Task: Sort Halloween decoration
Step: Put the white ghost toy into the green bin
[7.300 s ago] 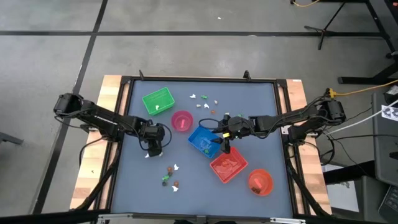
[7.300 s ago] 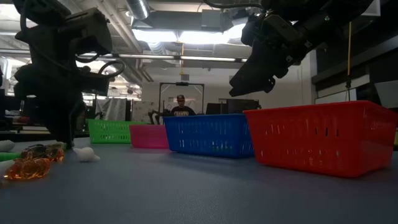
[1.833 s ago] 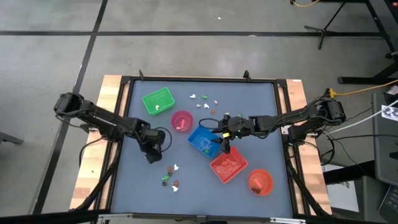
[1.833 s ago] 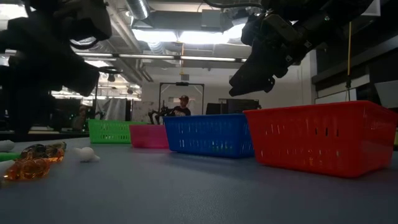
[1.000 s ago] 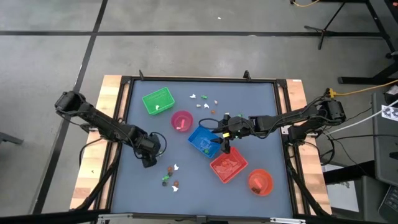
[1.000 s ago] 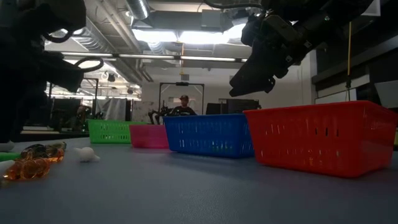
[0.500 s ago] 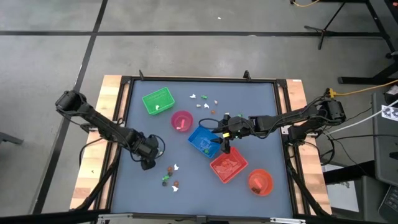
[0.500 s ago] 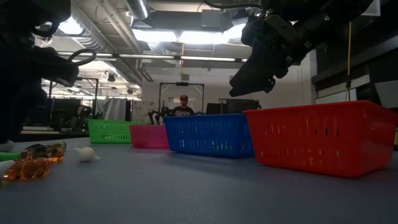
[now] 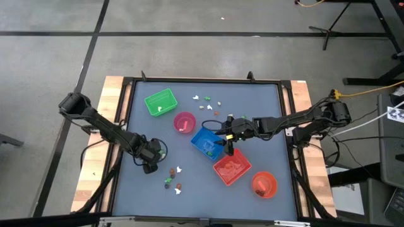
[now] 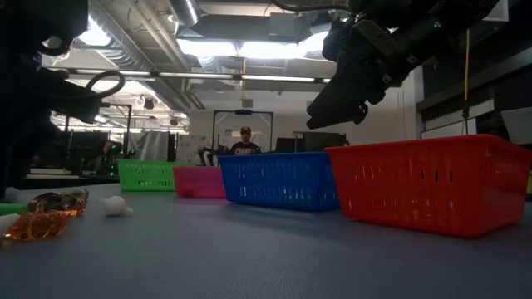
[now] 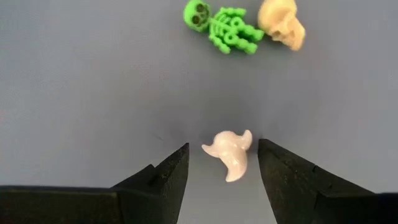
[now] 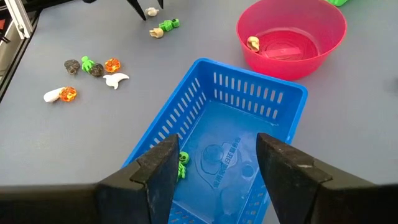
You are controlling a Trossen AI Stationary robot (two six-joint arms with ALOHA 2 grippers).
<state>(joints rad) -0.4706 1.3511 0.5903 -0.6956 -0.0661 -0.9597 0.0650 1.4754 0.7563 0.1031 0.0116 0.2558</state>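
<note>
My left claw [image 11: 222,163]: fingers spread apart, nothing held, low over the grey-blue table [image 9: 265,113] near its front-left part; the small white plastic ghost trinket [image 11: 229,153] lies on the table right between my fingertips.
Ghost trinket: lying flat, its pointed tail toward my wrist, a shade nearer my one finger [image 11: 283,174] than the other, touching neither as far as I can tell.
Neighbours: the little green plastic skeleton [image 11: 222,28] and the cream plastic skull [image 11: 282,23] lie touching each other, well beyond the ghost, clear of my closing path.
How I'd do it well: I judge I should centre a touch, settle until my tips nearly brush the table, then close slowly across the rounded body rather than the thin tail, so it does not squirt out.
Risk: it is smooth and tiny; a fast pinch could flick it away.
Where it goes: probably the green square plastic basket [image 9: 160,102], which already shows something white inside.
My right claw [image 12: 212,165]: fingers apart, empty, hovering over the blue square plastic basket [image 12: 214,155], waiting.
</note>
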